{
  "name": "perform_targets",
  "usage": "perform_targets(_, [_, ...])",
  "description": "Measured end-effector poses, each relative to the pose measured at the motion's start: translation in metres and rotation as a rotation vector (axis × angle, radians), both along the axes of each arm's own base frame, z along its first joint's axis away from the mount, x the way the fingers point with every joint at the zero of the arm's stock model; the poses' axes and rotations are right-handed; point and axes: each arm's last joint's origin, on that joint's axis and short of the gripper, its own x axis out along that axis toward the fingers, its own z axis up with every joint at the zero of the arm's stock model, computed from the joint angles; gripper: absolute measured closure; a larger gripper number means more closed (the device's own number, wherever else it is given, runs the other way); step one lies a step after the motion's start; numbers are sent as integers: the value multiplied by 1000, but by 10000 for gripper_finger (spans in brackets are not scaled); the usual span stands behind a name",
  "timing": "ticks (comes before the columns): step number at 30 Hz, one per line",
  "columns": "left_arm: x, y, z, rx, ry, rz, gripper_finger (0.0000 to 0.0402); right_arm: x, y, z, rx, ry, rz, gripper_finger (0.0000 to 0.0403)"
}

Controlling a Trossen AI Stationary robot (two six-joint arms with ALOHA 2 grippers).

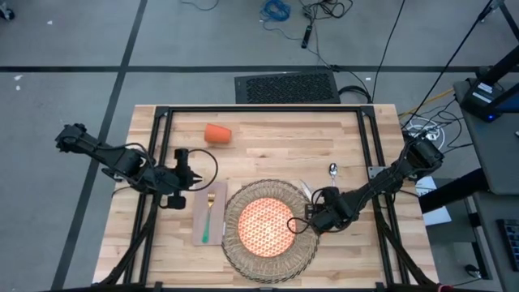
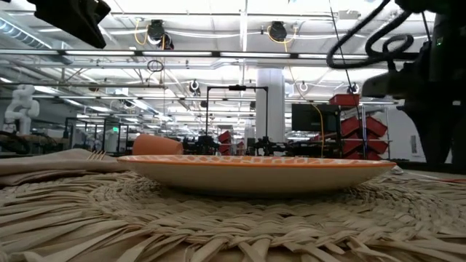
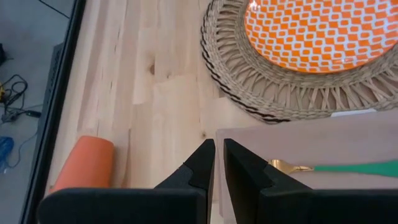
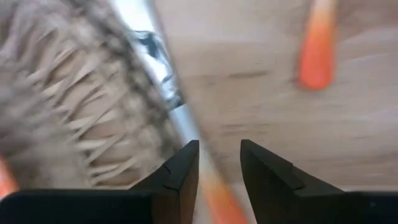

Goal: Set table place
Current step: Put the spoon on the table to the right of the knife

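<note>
Plate (image 1: pixel 266 225) sits on mat (image 1: pixel 243 258) near front edge of tabletop (image 1: pixel 276 150), fork (image 1: pixel 208 217) on napkin (image 1: pixel 199 231) beside. Right gripper (image 1: pixel 310 219), jaws apart, over knife (image 4: pixel 163 79) to grab. Left gripper (image 1: pixel 180 183), jaws nearly together, waits.

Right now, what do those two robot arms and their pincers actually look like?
Both arms are dark, nearly black, built from slim jointed segments, each with a black cable looping beside it. The left gripper has two matte black wedge-shaped fingers with stepped inner edges; the right gripper looks the same. No markings are visible.
</note>
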Motion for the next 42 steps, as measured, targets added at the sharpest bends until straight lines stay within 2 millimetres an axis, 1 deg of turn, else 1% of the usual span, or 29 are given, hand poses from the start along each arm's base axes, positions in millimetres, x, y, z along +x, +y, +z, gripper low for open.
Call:
perform_targets(7, [1, -1, 1, -9, -13, -3, 379, -13, -10, 1, -85, 143, -5, 299])
perform_targets(12, [2, -1, 2, -15, -23, -4, 379, -15, -24, 3, -147, 218, 10, 298])
perform_targets(14, [3, -1, 2, -17, -29, -5, 379, -11, -32, 3, -155, 227, 26, 297])
perform_targets(18, [6, -3, 5, -22, -69, -24, 379, -6, -54, 0, -156, 260, 53, 297])
perform_targets(24, [8, -4, 6, -26, -84, -48, 379, -9, -86, -13, -137, 325, 59, 297])
perform_targets(31, [7, -4, 6, -9, -75, -62, 379, -12, -110, -28, -79, 300, 69, 298])
perform_targets(34, [7, -4, 6, -2, -73, -68, 379, -14, -116, -30, -50, 302, 66, 302])
perform_targets(36, [7, -4, 6, 1, -72, -71, 379, -14, -116, -30, -45, 298, 67, 314])
perform_targets(38, [7, -4, 6, 11, -69, -80, 379, -13, -114, -31, -45, 289, 66, 331])
perform_targets(42, [7, -4, 6, 21, -66, -90, 379, -13, -105, -32, -66, 267, 46, 374])
